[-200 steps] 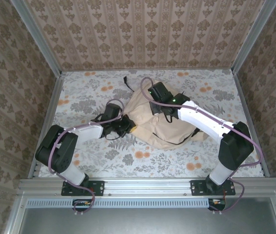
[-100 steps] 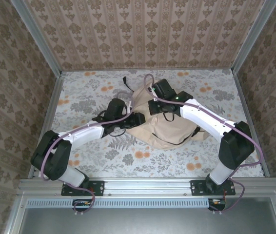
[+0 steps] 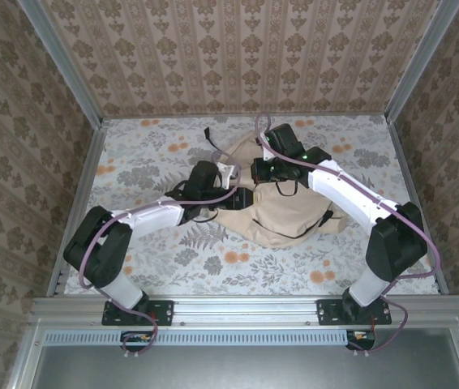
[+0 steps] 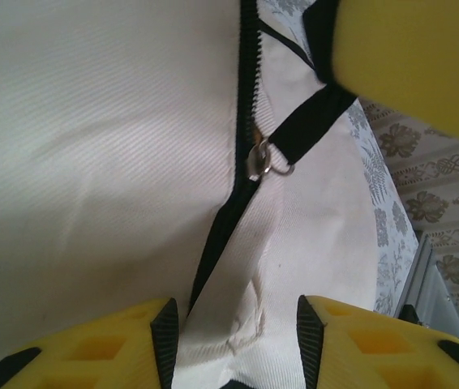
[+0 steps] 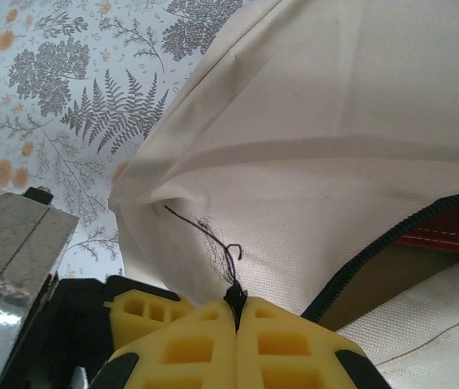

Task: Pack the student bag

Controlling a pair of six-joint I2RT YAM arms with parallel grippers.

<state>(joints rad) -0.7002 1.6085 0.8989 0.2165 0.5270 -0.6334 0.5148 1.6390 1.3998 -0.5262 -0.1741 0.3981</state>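
The student bag (image 3: 286, 212), a beige fabric backpack, lies mid-table. My right gripper (image 3: 266, 172) is over its far left part, shut (image 5: 236, 304) on a black pull tab (image 4: 311, 130). That tab runs down to a metal zipper pull (image 4: 260, 159) on the dark zipper line. To the right of it a zipper gap (image 5: 383, 251) shows a brown lining and a red edge (image 5: 448, 237). My left gripper (image 3: 244, 198) is pressed against the bag's left side, open (image 4: 236, 340), with a fold of beige fabric between its fingers.
A black cord (image 3: 212, 138) lies on the floral tablecloth (image 3: 144, 166) beyond the bag's far left corner. Patterned walls with metal frame posts (image 3: 79, 190) close in the table on three sides. The left arm's yellow finger (image 5: 144, 312) sits right beside my right gripper.
The left gripper has moved right, from beside the bag onto its left side. The right gripper has turned but barely shifted, and the bag lies about where it was.
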